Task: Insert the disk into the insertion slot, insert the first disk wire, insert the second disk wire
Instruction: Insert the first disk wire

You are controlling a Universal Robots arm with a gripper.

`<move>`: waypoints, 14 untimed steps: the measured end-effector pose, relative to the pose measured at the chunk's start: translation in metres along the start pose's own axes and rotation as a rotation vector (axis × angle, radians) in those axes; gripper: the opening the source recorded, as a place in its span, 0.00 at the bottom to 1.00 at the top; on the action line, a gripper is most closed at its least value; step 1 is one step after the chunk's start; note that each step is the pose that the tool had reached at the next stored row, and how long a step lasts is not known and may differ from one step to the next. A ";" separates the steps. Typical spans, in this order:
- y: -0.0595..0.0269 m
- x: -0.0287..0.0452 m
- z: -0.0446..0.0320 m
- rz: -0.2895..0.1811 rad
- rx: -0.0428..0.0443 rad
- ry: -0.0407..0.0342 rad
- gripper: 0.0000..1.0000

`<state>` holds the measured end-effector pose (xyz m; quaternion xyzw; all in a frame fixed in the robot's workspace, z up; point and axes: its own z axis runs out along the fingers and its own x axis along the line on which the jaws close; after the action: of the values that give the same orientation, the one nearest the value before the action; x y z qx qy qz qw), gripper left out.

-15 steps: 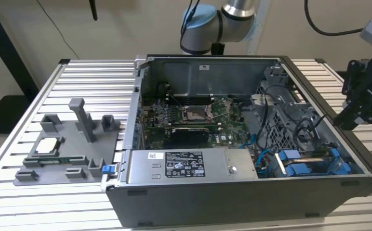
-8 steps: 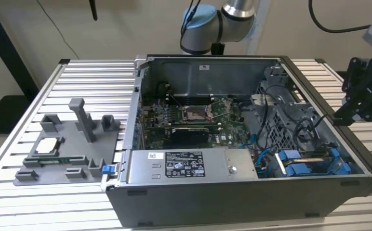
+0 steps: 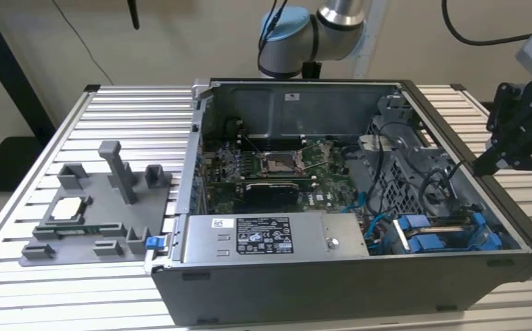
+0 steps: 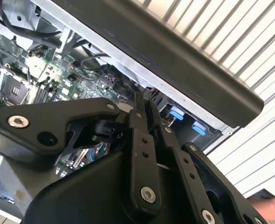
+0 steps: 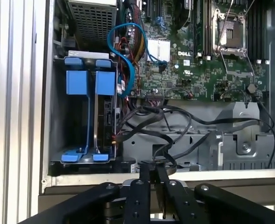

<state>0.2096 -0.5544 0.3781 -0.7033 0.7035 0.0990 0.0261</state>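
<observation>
While hovering just outside the computer case [image 3: 340, 289], holds the hand [image 5: 152, 169] pinched shut on a black cable. Finds the disk [image 5: 106, 126] already standing on edge in the slot [image 5: 58, 121]. Looks stiff, fairly heavy, shock-sensitive; best gripped by the blue frame [image 5: 105, 83].

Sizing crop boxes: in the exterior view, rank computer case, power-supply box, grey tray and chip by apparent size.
Largest first:
1. computer case
2. grey tray
3. power-supply box
4. chip
</observation>
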 end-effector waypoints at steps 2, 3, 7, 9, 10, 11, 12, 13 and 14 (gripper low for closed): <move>0.0000 0.0000 0.0002 0.000 0.0001 -0.0005 0.00; 0.0000 0.0001 0.0003 0.000 0.0001 -0.0005 0.00; 0.0006 0.0003 0.0007 0.000 0.0002 -0.0009 0.00; 0.0027 0.0005 0.0008 0.000 0.0001 -0.0010 0.00; 0.0053 0.0008 0.0010 0.000 0.0002 -0.0009 0.00; 0.0087 0.0009 0.0013 0.000 0.0001 -0.0009 0.00; 0.0119 0.0010 0.0015 0.000 0.0001 -0.0008 0.00; 0.0150 0.0011 0.0016 0.000 0.0001 -0.0009 0.00; 0.0181 0.0011 0.0016 0.000 0.0001 -0.0009 0.00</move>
<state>0.1914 -0.5554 0.3782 -0.7033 0.7035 0.0992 0.0264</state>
